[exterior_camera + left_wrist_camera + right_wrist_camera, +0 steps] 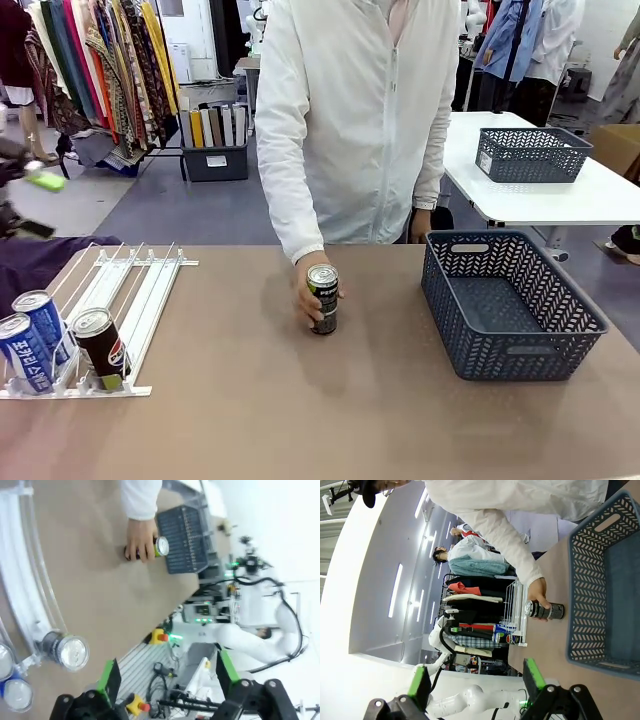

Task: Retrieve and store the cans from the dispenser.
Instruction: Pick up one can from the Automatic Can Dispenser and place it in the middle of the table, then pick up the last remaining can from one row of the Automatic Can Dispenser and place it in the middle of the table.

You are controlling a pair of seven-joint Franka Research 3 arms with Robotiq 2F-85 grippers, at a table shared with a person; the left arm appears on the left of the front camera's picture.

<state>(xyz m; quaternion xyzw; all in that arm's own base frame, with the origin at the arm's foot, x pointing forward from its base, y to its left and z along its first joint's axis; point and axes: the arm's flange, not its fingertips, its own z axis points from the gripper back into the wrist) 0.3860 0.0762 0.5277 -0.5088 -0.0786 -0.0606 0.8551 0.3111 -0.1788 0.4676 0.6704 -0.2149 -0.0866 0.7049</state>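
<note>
- At mid-table a black can stands upright in the person's hand; three more cans wait at the dispenser front lip.
- I judge retrieval is under way; next, that can must go into the empty basket nearby.
- My left gripper and right gripper hang spread, holding nothing.
- The tan table lies between them; clothes racks stand beyond.

The dispenser is white, two cans blue, the basket slate-blue lattice.
</note>
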